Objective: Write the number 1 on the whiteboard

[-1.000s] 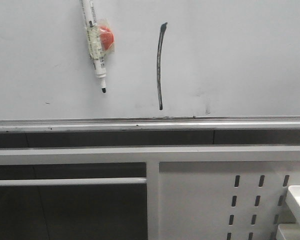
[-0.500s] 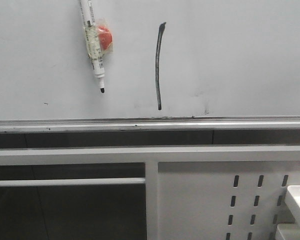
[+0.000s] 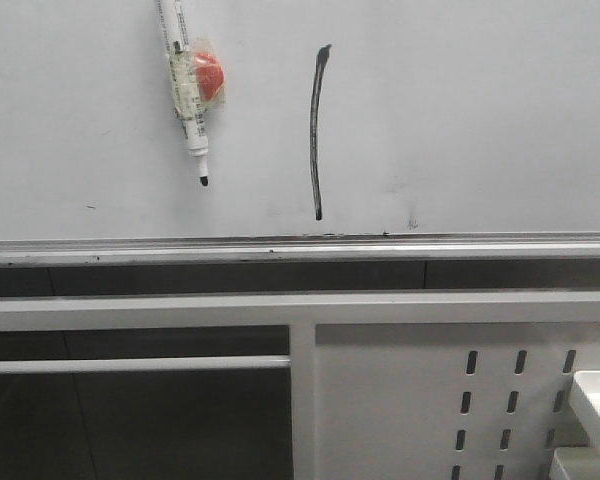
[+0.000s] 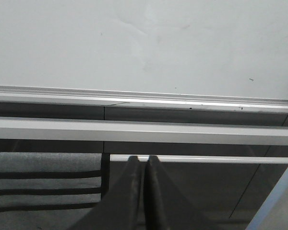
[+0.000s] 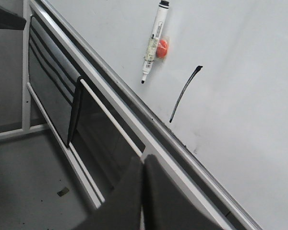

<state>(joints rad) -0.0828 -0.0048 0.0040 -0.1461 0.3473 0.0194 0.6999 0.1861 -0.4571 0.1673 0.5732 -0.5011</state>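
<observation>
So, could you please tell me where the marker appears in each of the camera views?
Front view: the marker sits upper left on the whiteboard, left of the number 1.
Left wrist view: not in it.
Right wrist view: top centre, tip down, up-left of the stroke.
Shared landmark: the board's silver rail.

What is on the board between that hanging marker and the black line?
Nothing: the front view shows bare whiteboard between the marker and the number 1.
</observation>
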